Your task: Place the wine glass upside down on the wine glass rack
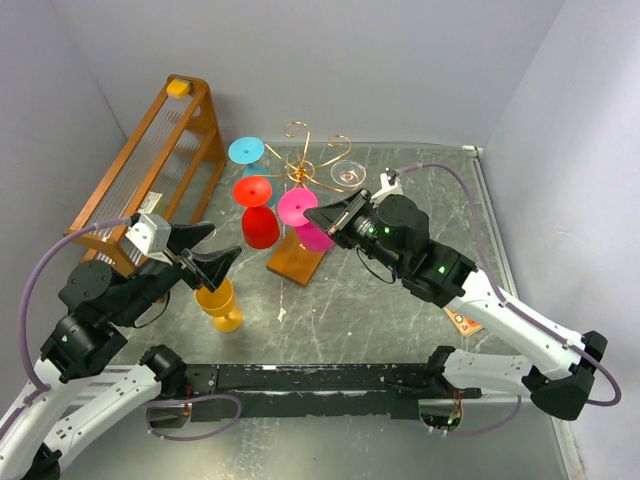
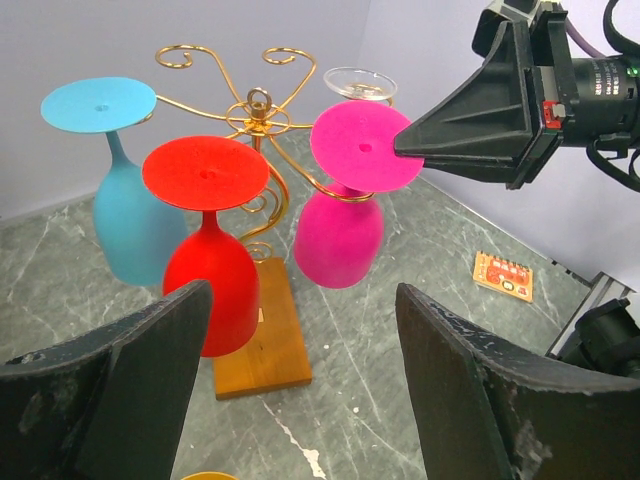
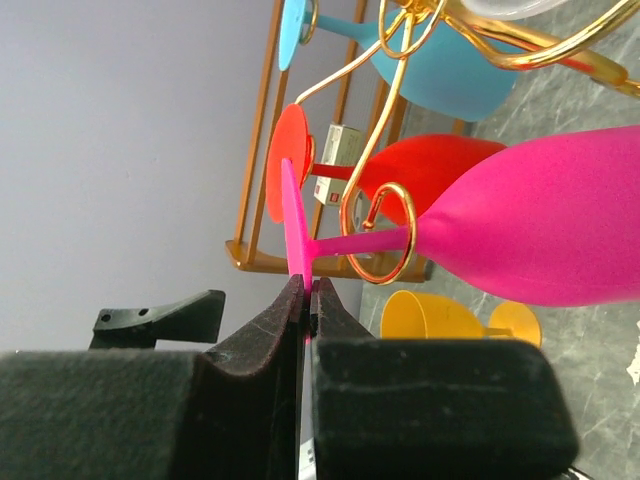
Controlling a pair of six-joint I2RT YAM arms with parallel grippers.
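Near left, the left end effector (image 1: 222, 243) hangs wide open and empty over a yellow glass (image 1: 218, 303) on the worktop (image 1: 350, 320). Farther in, the right end effector (image 2: 400, 145) is pinched tight on the foot of the pink glass (image 2: 340, 235), which hangs upside down by its stem in a scroll of the rack (image 2: 272, 340). A sideways drag while letting go could slip the stem out of the open curl and drop the glass, or rock the rack and knock the red glass (image 2: 210, 280) just left and the blue glass (image 2: 130, 220) and clear glass (image 2: 360, 82) beyond.
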